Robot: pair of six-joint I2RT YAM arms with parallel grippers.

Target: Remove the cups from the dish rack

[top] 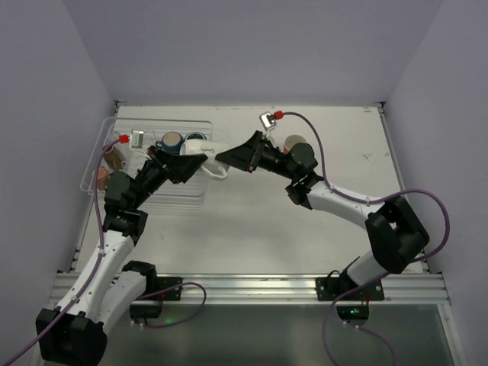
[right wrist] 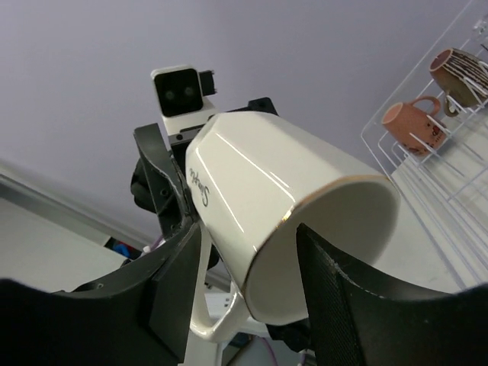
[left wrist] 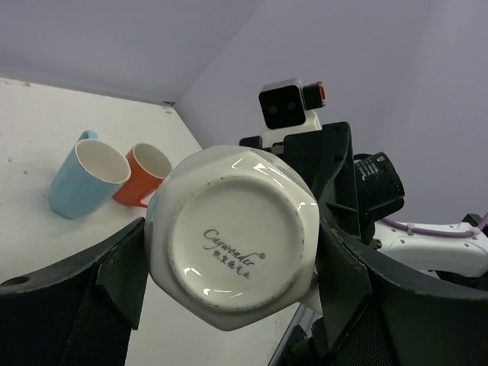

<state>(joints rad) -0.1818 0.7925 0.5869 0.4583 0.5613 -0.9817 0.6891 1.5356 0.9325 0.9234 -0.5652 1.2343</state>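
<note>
White mug point(top: 204, 149) is up off the bench point(top: 305, 244), caught between the two hands. Left hand point(left wrist: 232, 263) is closed on it, with fingers point(left wrist: 122, 267) tight against both sides of the base, which faces its wrist camera. Right hand point(right wrist: 255, 282) meets it from the opposite end. Its fingers point(right wrist: 179, 282) sit one inside and one outside the mug wall near the rim, and the handle hangs below. The right hand is still closing, not yet clamped.

Beyond the left hand, a light blue mug point(left wrist: 80, 179) and an orange mug point(left wrist: 145, 174) sit touching on the bench. The dish rack point(top: 183, 191) lies under and behind the left hand, with a dark teal mug point(top: 171, 141) inside. Beyond the right hand, a pink cup point(right wrist: 412, 122) and a brown ribbed cup point(right wrist: 461, 69) are in the rack.
</note>
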